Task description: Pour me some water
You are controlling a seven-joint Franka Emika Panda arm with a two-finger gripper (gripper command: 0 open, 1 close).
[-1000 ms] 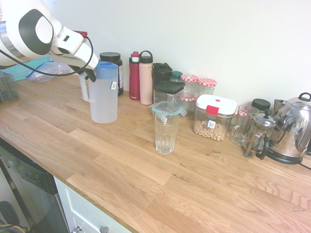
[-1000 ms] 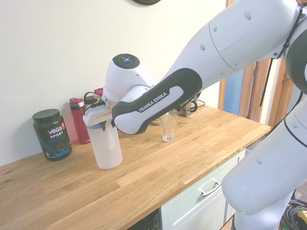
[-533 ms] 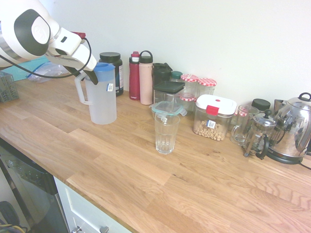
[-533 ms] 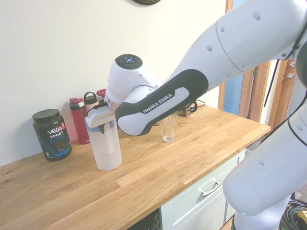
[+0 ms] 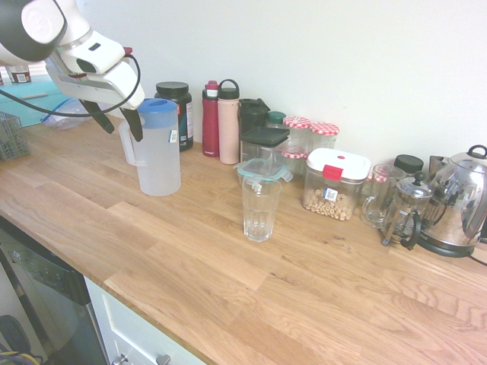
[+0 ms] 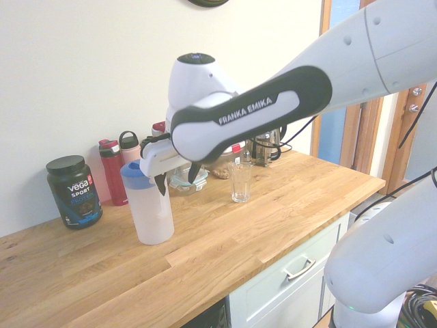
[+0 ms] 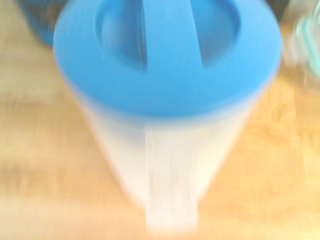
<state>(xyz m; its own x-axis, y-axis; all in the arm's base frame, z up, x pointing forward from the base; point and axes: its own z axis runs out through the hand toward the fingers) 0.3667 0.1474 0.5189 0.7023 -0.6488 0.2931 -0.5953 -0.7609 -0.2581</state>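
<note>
The tall frosted-white jug (image 5: 158, 152) with a blue lid stands upright on the wooden counter (image 5: 228, 281), left of the clear ribbed glass (image 5: 260, 209). Its water cannot be made out through the cloudy wall. My gripper (image 5: 116, 122) hangs open just above and around the side handle, fingers apart and holding nothing. In the second exterior view the gripper (image 6: 177, 183) sits beside the jug (image 6: 151, 212) near lid height, with the glass (image 6: 240, 183) further along the counter. The wrist view looks down, blurred, on the jug's (image 7: 165, 100) blue lid and handle.
Along the wall stand a dark tub (image 5: 176, 106), a red bottle (image 5: 211, 119), a pink bottle (image 5: 228, 122), several lidded jars, a white-lidded box (image 5: 335, 182), a French press (image 5: 407, 209) and a steel kettle (image 5: 460, 199). The counter's front edge drops off near me.
My fingers opened and let go of the jug's handle, then the hand drew back a little. The jug stays upright on the counter.
</note>
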